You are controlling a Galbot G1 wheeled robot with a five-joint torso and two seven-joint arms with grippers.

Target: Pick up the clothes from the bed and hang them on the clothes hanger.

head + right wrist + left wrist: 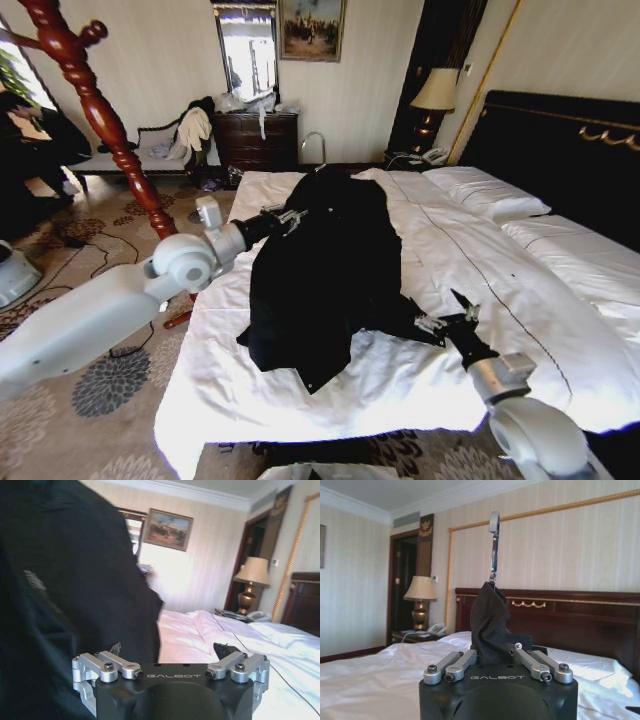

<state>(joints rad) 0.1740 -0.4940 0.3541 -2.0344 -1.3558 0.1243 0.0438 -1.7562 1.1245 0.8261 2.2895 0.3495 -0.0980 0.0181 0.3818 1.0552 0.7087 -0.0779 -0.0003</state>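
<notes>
Black clothes [325, 270] lengthwise along bed [520, 290], hanger [493, 550] hook upright (left claw [495, 652] gripping)

So the bed [560, 330] is a wide one with white sheets and a black headboard. The black clothes [320, 270] are sprawled across its middle, white pillows [485, 192] up top.

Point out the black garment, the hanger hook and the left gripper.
black garment [320, 270]: head view, on the middle of the fabric spread over the bed.
hanger hook [493, 545]: left wrist view, on the silver metal shank above the cloth.
left gripper [283, 217]: head view, at its fingertips by the garment's edge.
</notes>
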